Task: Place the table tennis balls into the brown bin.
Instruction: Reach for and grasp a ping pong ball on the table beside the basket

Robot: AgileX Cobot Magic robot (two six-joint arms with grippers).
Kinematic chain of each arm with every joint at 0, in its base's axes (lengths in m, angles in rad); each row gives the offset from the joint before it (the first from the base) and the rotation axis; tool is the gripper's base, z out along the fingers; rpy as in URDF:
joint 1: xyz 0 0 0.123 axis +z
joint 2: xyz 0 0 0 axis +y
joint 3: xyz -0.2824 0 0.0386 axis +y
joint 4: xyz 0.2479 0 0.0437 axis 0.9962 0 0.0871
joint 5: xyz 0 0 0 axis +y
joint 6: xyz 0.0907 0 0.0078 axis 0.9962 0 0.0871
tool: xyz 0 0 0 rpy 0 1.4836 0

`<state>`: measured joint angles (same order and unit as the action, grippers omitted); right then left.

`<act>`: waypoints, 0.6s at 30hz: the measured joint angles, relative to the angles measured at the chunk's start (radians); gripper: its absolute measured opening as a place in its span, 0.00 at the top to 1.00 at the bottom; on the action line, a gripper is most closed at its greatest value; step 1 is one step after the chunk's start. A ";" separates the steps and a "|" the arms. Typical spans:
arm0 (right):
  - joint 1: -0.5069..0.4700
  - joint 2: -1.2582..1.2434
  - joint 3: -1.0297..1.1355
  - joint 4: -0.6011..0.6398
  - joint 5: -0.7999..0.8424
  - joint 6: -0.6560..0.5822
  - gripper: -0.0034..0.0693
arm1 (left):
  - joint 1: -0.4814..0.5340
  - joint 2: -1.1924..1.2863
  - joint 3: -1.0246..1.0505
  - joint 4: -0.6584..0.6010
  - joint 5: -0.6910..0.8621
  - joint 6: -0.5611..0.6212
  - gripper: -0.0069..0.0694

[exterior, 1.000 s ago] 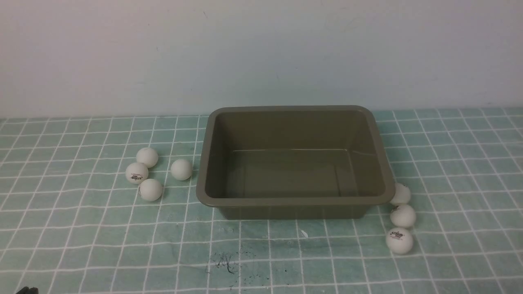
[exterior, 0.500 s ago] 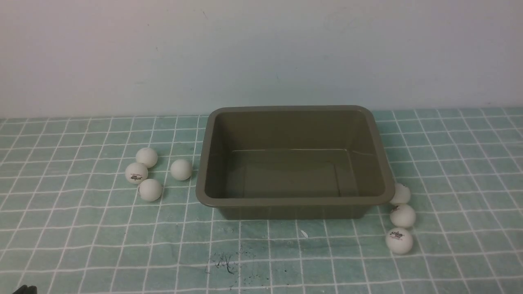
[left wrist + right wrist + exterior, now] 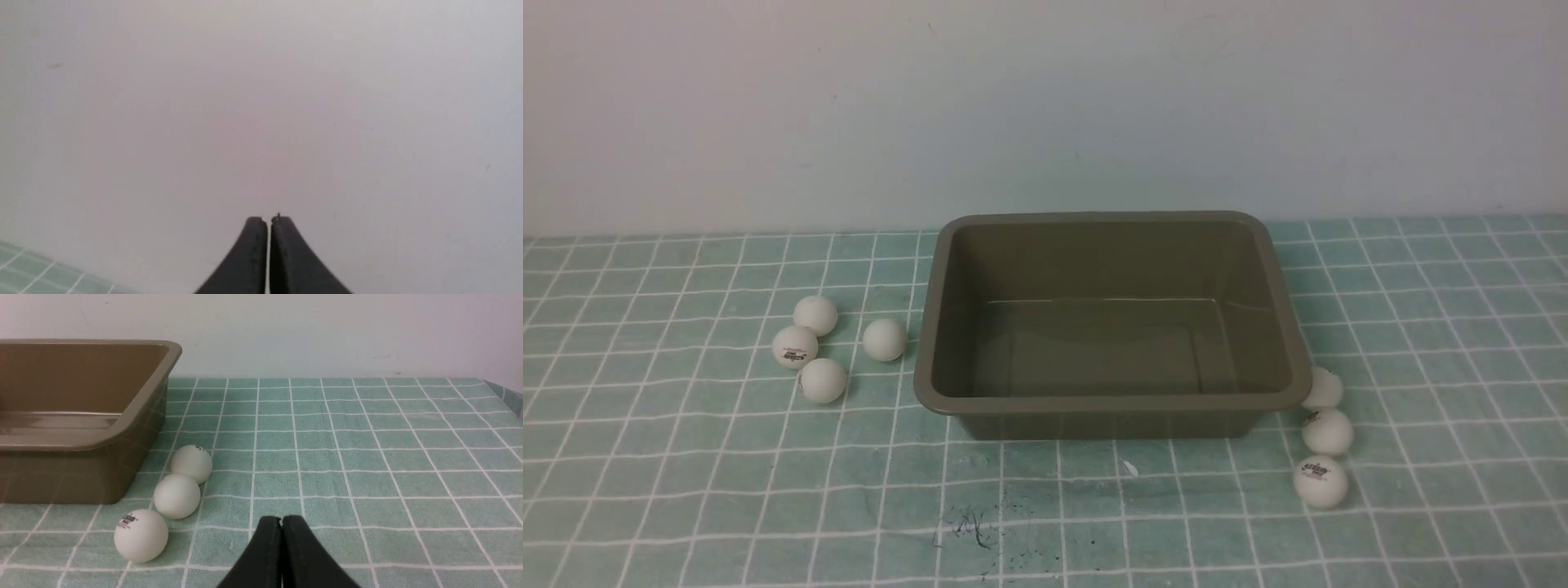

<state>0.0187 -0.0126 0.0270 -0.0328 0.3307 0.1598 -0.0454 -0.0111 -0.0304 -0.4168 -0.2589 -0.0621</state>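
Observation:
The olive-brown bin (image 3: 1107, 403) stands empty in the middle of the table; in the right wrist view its corner (image 3: 122, 416) shows. Several white table tennis balls (image 3: 885, 339) lie left of it, in a cluster around one with a logo (image 3: 795, 347). Three more balls sit in a row by its right front corner: (image 3: 1323, 388), (image 3: 1327, 432), (image 3: 1321, 482); in the right wrist view these balls are (image 3: 191, 463), (image 3: 176, 496), (image 3: 141, 535). My right gripper (image 3: 281, 519) is shut, empty, held well above the table, short of that row. My left gripper (image 3: 269, 220) is shut, empty, facing the wall. Neither gripper shows in the front view.
A teal checked cloth (image 3: 1045, 490) covers the table, with dark scuff marks (image 3: 970, 527) near its front. A pale wall (image 3: 1045, 106) rises right behind the bin. The cloth's right edge (image 3: 506, 394) drops off in the right wrist view.
A dark bit of the left arm at the front view's bottom left corner has slid out of view. Balls and bin have not moved.

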 joint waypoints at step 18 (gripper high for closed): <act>0.002 0.000 -0.010 0.381 -0.353 0.168 0.97 | 0.000 1.206 -0.780 0.013 1.033 0.278 0.92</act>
<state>0.0209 -0.0126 0.0170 0.3484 -0.0221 0.3281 -0.0454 1.1951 -0.8102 -0.4042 0.7744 0.2163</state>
